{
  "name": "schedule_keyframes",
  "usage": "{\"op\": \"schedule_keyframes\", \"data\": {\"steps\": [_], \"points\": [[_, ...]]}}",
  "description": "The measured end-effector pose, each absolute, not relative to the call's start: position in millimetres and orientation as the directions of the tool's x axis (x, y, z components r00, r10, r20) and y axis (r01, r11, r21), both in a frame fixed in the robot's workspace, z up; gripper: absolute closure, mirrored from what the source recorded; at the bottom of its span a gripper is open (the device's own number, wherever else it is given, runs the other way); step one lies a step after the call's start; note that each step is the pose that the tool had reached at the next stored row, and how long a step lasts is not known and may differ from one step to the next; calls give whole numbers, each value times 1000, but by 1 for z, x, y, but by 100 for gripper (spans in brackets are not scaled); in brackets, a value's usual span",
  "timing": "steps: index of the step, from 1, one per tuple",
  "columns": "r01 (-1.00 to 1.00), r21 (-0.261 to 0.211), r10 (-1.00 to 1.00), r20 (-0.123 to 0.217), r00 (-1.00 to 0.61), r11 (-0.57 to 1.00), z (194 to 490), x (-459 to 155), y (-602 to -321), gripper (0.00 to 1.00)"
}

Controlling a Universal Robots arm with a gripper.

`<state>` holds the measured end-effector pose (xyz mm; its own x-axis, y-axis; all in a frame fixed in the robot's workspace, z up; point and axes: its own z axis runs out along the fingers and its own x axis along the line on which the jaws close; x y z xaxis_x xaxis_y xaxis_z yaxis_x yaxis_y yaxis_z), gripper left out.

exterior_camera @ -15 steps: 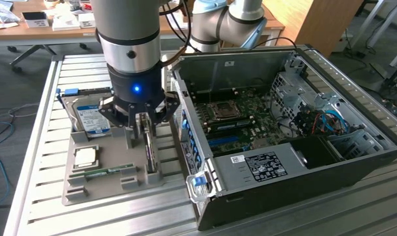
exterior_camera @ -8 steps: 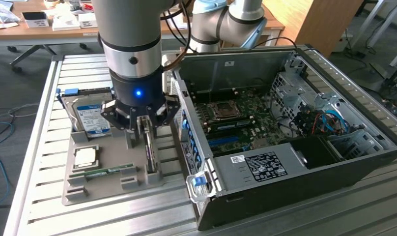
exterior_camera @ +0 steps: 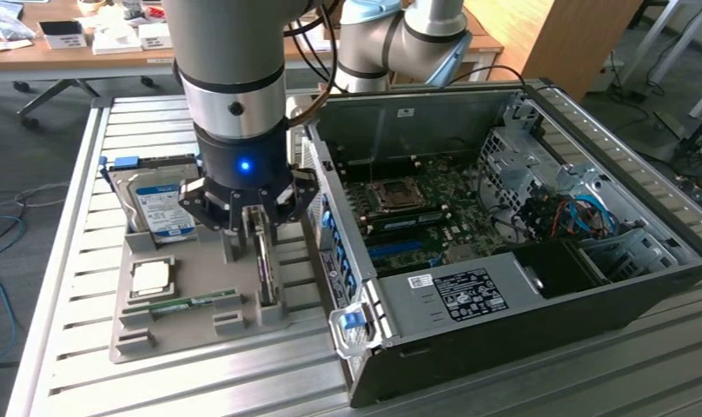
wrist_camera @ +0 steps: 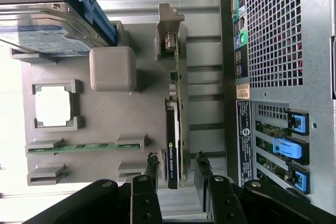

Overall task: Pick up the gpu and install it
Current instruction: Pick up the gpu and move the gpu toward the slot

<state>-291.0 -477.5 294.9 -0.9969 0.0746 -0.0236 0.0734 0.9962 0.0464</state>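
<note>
Between the spread fingers of the gripper, the gpu is held upright on edge in the grey tray, beside the computer case; gaps are seen on both sides.

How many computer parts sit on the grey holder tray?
4: hard drive at one end, processor chip beside it, memory stick in its slot, gpu standing on edge inside the open claw. None appears hidden.

From the exterior view, my end effector hid only the upper end of the gpu; the arm covered part of the hard drive, and I couldn't read the case label.
</note>
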Motion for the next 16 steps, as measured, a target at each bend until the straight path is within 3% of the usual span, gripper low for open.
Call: {"op": "schedule_keyframes", "data": {"steps": [16], "points": [[73, 46, 75, -23, -997, 996, 276, -289, -477, 58]]}}
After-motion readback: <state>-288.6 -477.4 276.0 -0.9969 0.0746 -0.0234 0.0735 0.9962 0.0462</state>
